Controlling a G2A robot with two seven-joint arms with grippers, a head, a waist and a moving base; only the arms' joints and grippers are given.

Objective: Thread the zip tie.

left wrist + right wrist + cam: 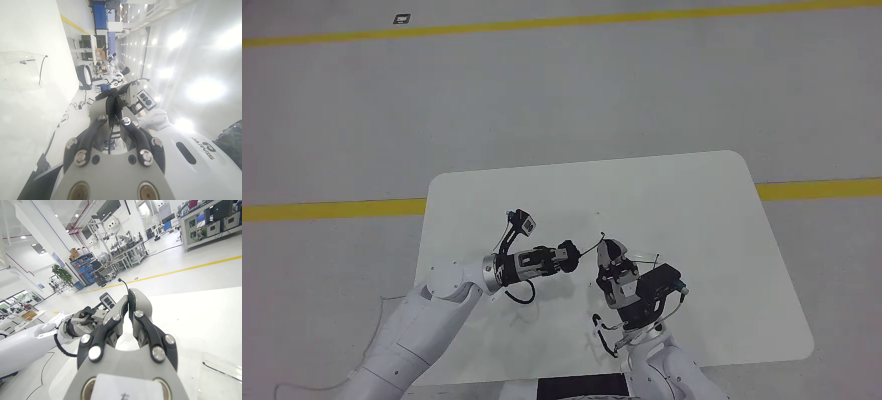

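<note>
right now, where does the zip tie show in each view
Top view: zip tie, a thin dark line from left end effector to right end effector.
Left wrist view: zip tie strap running between its own closed fingers.
Right wrist view: zip tie head curling up past its own fingertips.
Shared landmark: the right end effector.

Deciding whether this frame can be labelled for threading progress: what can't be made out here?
Right wrist view: the right gripper covers the zip tie below its head; the clear bag is cut off by the edge.
Left wrist view: the left gripper hides where the strap ends.
Top view: the tie is too thin to tell whether its tip has entered the head.
</note>
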